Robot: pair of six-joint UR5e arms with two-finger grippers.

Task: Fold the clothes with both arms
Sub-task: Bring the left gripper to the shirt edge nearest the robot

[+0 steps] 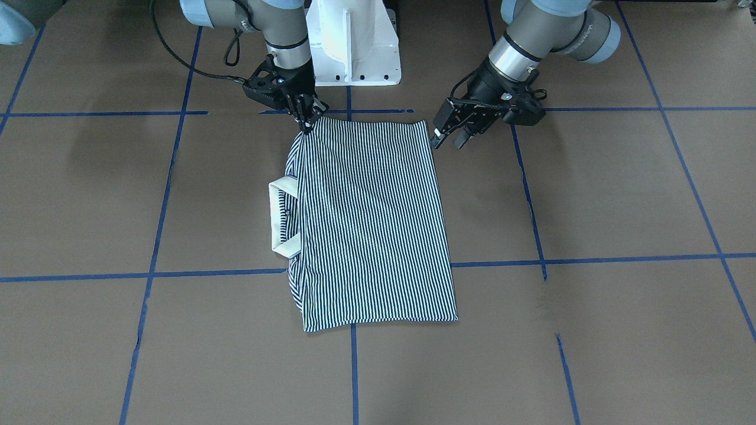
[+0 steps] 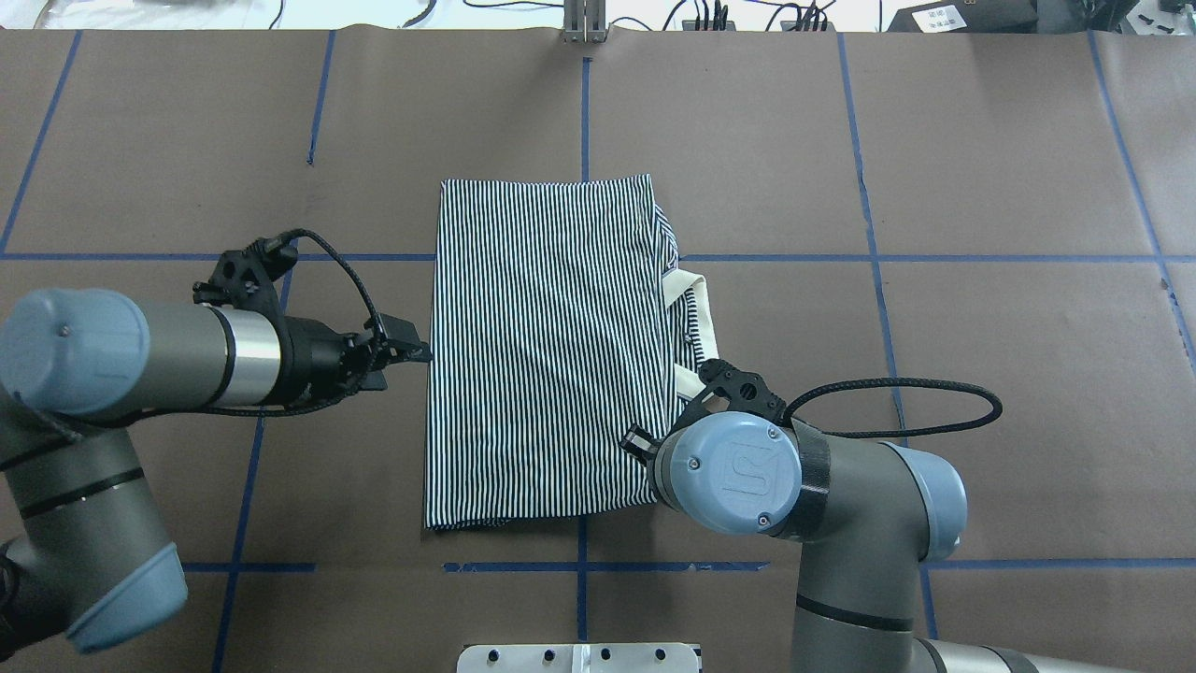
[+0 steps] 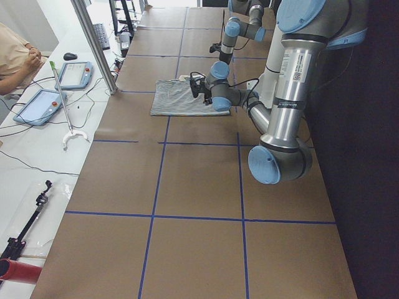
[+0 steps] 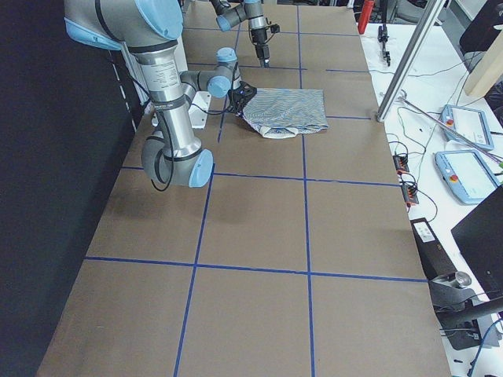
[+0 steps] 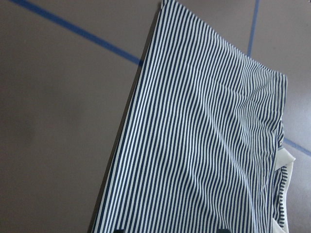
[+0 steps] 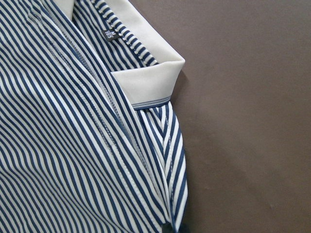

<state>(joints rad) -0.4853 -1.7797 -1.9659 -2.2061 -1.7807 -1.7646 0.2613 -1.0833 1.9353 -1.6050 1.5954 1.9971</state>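
The striped polo shirt lies folded into a long rectangle in the middle of the table, and its cream collar sticks out on one side. My right gripper is shut on the shirt's corner nearest the robot's base, on the collar side. My left gripper is open and empty, above the middle of the long edge opposite the collar. In the overhead view the left gripper is beside the shirt's left edge, and the right gripper is hidden under its wrist. The right wrist view shows the collar close up.
The robot's white pedestal base stands just behind the shirt. Blue tape lines grid the brown table. A side bench with tablets and a seated person lies beyond the table's far edge.
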